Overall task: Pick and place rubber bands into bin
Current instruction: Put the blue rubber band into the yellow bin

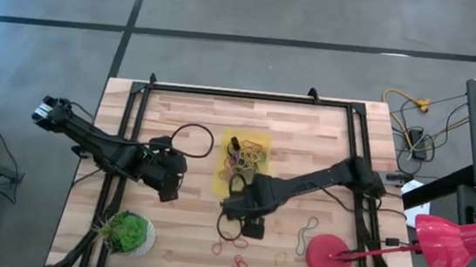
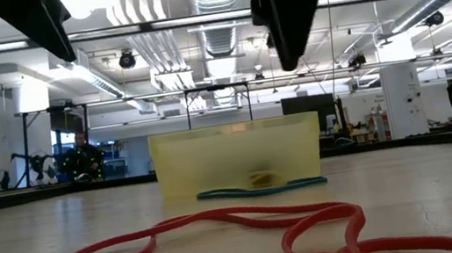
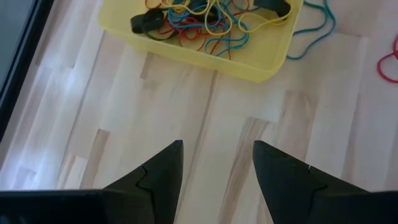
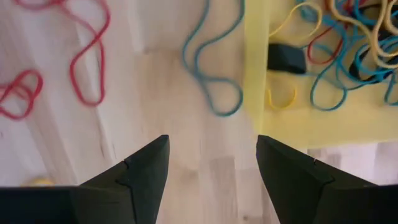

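Right gripper (image 4: 211,171) fingers spread, empty, beside bin (image 4: 255,93), left gripper (image 3: 217,171) fingers spread, empty

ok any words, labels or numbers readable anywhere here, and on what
None can be read.
The bin, the rubber bands and the table show no print.
The left gripper and right gripper, both open, show no markings.
The room behind the table in the low view shows no legible sign; anything there is too small to tell.
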{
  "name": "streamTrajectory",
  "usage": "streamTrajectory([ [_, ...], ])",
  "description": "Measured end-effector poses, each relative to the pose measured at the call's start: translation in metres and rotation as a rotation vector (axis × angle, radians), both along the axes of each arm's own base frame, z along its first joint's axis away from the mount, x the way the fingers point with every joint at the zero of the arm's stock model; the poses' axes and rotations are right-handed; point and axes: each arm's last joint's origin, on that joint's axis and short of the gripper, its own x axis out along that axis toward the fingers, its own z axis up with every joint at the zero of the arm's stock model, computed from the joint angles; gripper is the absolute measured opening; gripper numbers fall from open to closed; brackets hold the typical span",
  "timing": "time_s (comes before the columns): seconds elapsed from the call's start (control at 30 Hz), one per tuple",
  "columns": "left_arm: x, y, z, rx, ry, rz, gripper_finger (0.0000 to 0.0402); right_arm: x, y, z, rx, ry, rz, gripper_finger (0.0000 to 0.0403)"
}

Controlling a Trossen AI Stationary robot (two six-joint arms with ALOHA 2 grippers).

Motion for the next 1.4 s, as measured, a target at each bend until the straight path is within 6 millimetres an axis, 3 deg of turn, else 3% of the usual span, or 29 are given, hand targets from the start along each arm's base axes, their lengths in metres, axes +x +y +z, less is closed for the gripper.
streamTrajectory([
  [0.3, 0.008, 0.000, 0.001, -0.055, -0.042, 0.001, 0.0178, -0.035, 0.051, -0.004, -0.051, 0.115, 0.019, 0.0228],
  [0.43, 0.017, -0.001, 0.003, -0.144, -0.097, -0.003, 0.0178, -0.055, 0.074, -0.019, -0.056, 0.183, 0.046, 0.0228],
  [0.53, 0.025, -0.004, 0.003, -0.210, -0.140, 0.003, 0.0178, -0.073, 0.080, -0.032, -0.029, 0.276, 0.047, 0.0228],
  [0.73, 0.037, -0.008, -0.004, -0.313, -0.158, 0.087, 0.0178, -0.112, 0.053, -0.039, 0.002, 0.368, -0.124, 0.0222],
  [0.87, 0.043, -0.011, -0.011, -0.356, -0.131, 0.133, 0.0178, -0.135, 0.029, -0.033, 0.027, 0.259, -0.176, 0.0220],
  [1.0, 0.048, -0.013, -0.018, -0.389, -0.109, 0.182, 0.0178, -0.158, 0.015, -0.028, -0.047, 0.131, 0.100, 0.0219],
  [1.13, 0.051, -0.015, -0.023, -0.421, -0.095, 0.242, 0.0178, -0.172, 0.009, -0.040, -0.058, 0.135, 0.426, 0.0219],
  [1.4, 0.055, -0.019, -0.029, -0.456, -0.090, 0.311, 0.0178, -0.181, 0.007, -0.069, -0.029, 0.151, 0.542, 0.0219],
])
